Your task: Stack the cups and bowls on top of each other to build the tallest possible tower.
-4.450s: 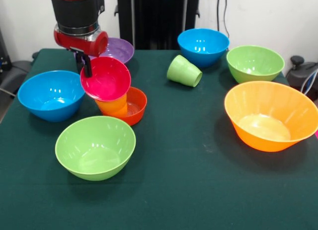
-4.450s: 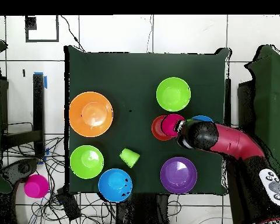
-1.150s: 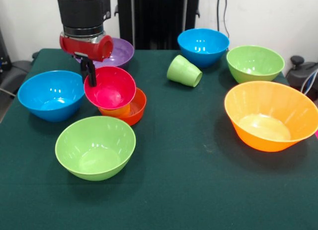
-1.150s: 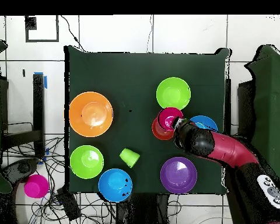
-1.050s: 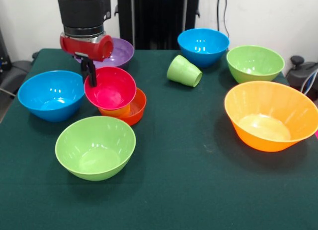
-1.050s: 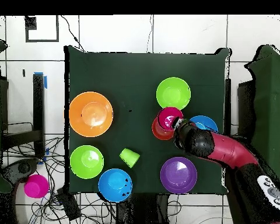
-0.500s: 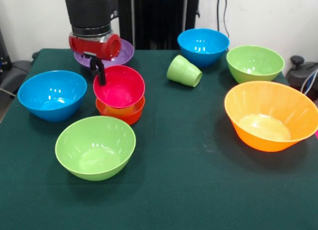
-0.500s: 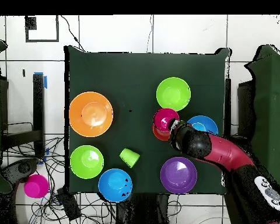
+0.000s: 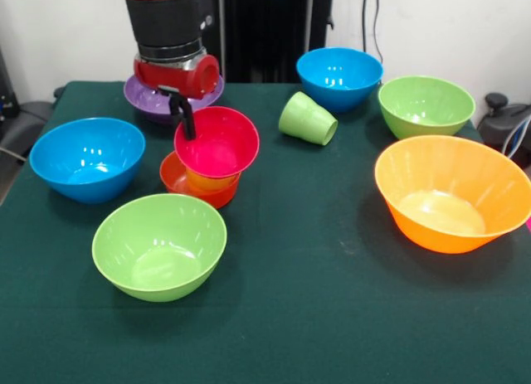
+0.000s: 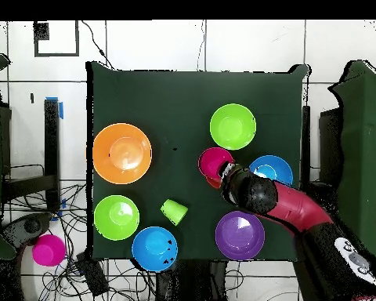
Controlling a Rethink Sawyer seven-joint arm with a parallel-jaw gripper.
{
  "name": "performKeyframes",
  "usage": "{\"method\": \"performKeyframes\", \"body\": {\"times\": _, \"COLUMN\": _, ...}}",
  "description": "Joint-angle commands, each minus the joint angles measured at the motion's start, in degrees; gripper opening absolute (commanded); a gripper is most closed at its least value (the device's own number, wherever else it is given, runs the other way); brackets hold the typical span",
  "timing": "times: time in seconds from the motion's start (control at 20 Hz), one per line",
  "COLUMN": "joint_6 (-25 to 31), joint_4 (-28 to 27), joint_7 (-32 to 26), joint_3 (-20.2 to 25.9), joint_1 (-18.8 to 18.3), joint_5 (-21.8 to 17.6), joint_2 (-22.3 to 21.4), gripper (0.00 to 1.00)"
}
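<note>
The magenta bowl hangs slightly tilted over the orange cup, which stands in the small red-orange bowl; this is the tower. My gripper is shut on the magenta bowl's left rim. From overhead, the magenta bowl hides the cup, and the gripper sits at its edge. The light green cup lies on its side behind them to the right. Whether the magenta bowl rests on the cup I cannot tell.
Around the tower stand a blue bowl, a light green bowl and the purple bowl behind the arm. Farther right are a blue bowl, a light green bowl and the largest orange bowl.
My gripper has carried the magenta bowl to the right in the front view. It now overhangs the right side of the red-orange bowl instead of the left.
</note>
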Motion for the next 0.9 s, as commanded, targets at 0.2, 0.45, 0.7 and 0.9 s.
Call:
{"method": "performKeyframes", "body": {"times": 0.2, "joint_6": 1.0, "joint_4": 3.2, "joint_7": 8.9, "joint_3": -2.8, "joint_1": 5.2, "joint_5": 1.2, "joint_2": 0.7, "gripper": 0.00}}
{"method": "performKeyframes", "body": {"times": 0.45, "joint_6": 2.5, "joint_4": 1.4, "joint_7": 7.6, "joint_3": -7.4, "joint_1": 7.7, "joint_5": -0.8, "joint_2": 0.3, "gripper": 0.00}}
{"method": "performKeyframes", "body": {"times": 0.7, "joint_6": 5.3, "joint_4": -1.0, "joint_7": 4.9, "joint_3": -12.7, "joint_1": 9.8, "joint_5": -3.1, "joint_2": 0.0, "gripper": 0.00}}
{"method": "performKeyframes", "body": {"times": 0.9, "joint_6": 5.4, "joint_4": -1.4, "joint_7": 3.4, "joint_3": -14.0, "joint_1": 9.8, "joint_5": -3.4, "joint_2": -0.2, "gripper": 0.00}}
